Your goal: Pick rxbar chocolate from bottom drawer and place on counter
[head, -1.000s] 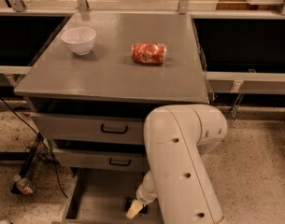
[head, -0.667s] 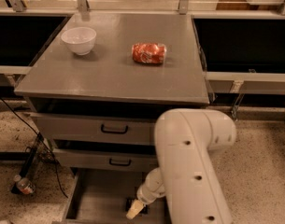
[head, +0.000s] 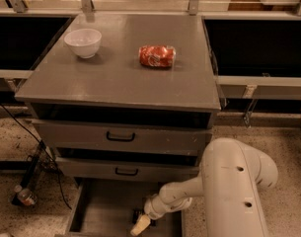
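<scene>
The bottom drawer (head: 108, 206) is pulled out below the two shallower drawers, and its flat grey floor shows. My gripper (head: 140, 224) is down inside it, near the front middle, at the end of the white arm (head: 234, 186) that comes in from the right. A small dark shape (head: 138, 214) lies right against the gripper; it may be the rxbar chocolate, but the gripper partly hides it and I cannot tell if it is held. The counter (head: 120, 78) is the broad grey cabinet top above.
A white bowl (head: 83, 42) stands at the counter's back left. A red-orange drink can (head: 157, 56) lies near its middle back. The two upper drawers (head: 120, 137) are nearly shut. A small bottle (head: 24, 196) and cables lie on the floor at the left.
The arm's big white elbow has swung to the right. The gripper has stayed at about the same spot inside the bottom drawer.
</scene>
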You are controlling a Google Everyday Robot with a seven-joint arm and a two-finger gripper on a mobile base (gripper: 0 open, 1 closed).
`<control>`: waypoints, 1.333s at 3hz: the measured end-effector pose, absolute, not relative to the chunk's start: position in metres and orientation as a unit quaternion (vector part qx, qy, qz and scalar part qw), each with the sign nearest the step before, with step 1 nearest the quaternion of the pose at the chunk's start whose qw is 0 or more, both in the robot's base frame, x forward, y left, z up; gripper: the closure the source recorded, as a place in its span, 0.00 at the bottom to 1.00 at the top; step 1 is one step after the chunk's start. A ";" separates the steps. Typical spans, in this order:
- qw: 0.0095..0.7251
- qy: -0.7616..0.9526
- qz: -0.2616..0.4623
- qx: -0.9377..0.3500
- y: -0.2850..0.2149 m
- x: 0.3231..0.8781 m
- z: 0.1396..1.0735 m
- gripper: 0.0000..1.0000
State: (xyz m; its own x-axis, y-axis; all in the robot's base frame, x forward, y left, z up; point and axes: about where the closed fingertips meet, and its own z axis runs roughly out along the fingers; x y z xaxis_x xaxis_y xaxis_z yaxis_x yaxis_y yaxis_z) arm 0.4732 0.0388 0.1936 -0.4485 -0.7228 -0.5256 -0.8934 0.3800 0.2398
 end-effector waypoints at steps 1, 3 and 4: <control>0.169 0.816 0.251 -0.492 0.038 0.474 0.191 0.00; 0.167 0.839 0.241 -0.459 0.028 0.494 0.165 0.00; 0.165 0.844 0.241 -0.449 0.031 0.491 0.156 0.00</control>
